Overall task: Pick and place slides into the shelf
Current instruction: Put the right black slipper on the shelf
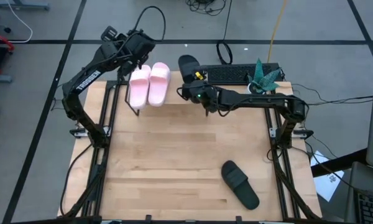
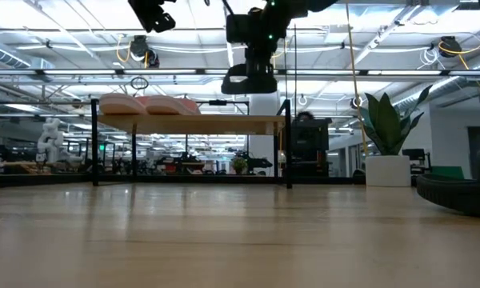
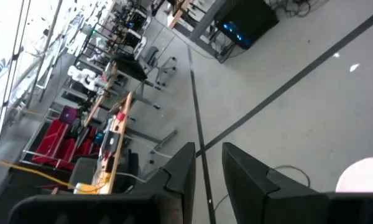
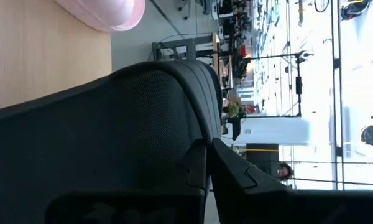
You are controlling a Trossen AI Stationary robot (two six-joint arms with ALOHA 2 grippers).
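Observation:
Two pale pink slides (image 1: pixel 149 84) (image 2: pixel 148 105) lie side by side on the left part of the shelf (image 2: pixel 208 124) (image 1: pixel 176 94), at the table's far edge. My right gripper (image 1: pixel 194 79) (image 2: pixel 252 56) (image 4: pixel 206 155) is shut on a black slide (image 1: pixel 187 65) (image 2: pixel 250 80), held in the air above the shelf's right part. The other black slide (image 1: pixel 239 185) (image 2: pixel 456 196) lies sole down on the table, near its right front corner. My left gripper (image 1: pixel 138 53) (image 3: pixel 208 168) hangs open above and behind the pink slides, touching nothing. My right gripper pinches the black slide between its two fingers (image 4: pixel 196 168), at the edge of its wide meshed strap (image 4: pixel 174 99). The fingers reach nearly level, toward the table's far edge. The slide hangs below the gripper, about level, lifted clear of the shelf top.
A potted plant (image 1: pixel 264 76) (image 2: pixel 388 132) and a black keyboard (image 1: pixel 236 73) stand beside the shelf on the right. The table's broad wooden middle (image 1: pixel 180 155) holds nothing but the black slide. Black frame rails run along both table sides.

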